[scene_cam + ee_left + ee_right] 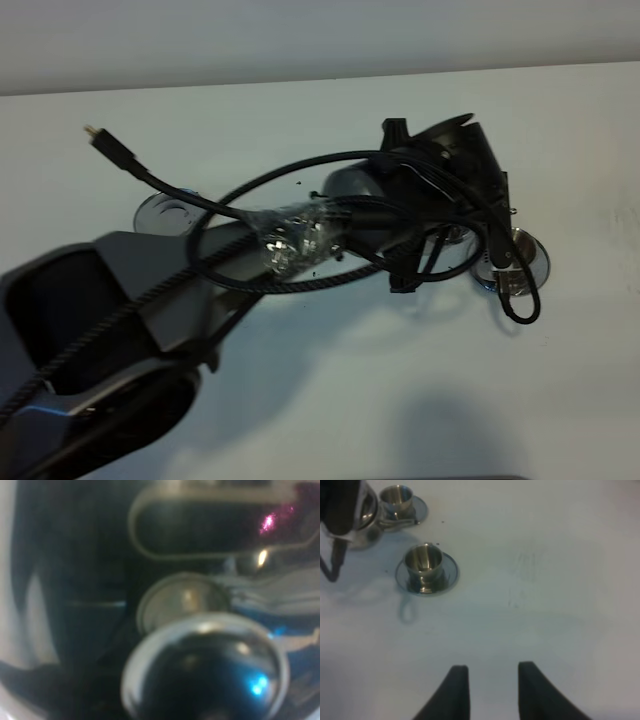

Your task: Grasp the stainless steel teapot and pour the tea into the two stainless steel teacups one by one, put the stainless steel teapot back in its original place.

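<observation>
My left gripper [425, 210] reaches across the middle and is shut on the stainless steel teapot's loop handle [200, 527]. The left wrist view is filled by the lid and its knob [205, 672]. In the right wrist view the teapot [362, 527] hangs under the dark left gripper [340, 505], its thin spout [397, 524] reaching toward the farther teacup [397, 497]. The nearer teacup [422, 560] stands on its saucer [447, 572]. I cannot see any tea. The round coaster [168, 213] lies bare at the left. My right gripper [490, 667] hovers high over the table, holding nothing.
Black cables [250, 195] loop off the left arm over the middle of the white table [330, 380]. A saucer rim [535, 262] shows at the right behind the cables. The back wall runs along the table's far edge.
</observation>
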Robot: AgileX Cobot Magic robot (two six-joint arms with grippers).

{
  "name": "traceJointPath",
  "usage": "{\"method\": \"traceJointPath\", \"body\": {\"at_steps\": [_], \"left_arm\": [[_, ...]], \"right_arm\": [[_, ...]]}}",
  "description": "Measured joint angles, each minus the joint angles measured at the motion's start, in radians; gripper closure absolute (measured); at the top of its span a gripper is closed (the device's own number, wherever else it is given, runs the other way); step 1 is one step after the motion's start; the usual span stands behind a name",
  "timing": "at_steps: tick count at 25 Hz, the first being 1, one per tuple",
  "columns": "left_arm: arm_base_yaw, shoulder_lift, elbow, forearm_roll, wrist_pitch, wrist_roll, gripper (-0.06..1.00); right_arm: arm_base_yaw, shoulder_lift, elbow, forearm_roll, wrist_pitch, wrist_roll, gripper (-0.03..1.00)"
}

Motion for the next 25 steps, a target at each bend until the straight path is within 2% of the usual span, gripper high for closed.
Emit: {"method": "traceJointPath", "body": {"at_steps": [3,9,17,25], "left_arm": [[-0.012,0.036,-0.057,0.008,0.048,0.034,0.72],[-0.016,0.045,-0.075,0.051,0.099,0.081,0.72],[-0.028,0.045,-0.078,0.134,0.096,0.119,0.72],[-0.043,0.046,-0.078,0.156,0.069,0.167,0.72]], "right_arm": [[0.0,0.0,0.0,0.0,0.0,0.0,0.73],[0.0,0.0,0.0,0.0,0.0,0.0,0.73],[0.0,0.0,0.0,0.0,0.0,0.0,0.73],[0.0,0.0,0.0,0.0,0.0,0.0,0.73]]}}
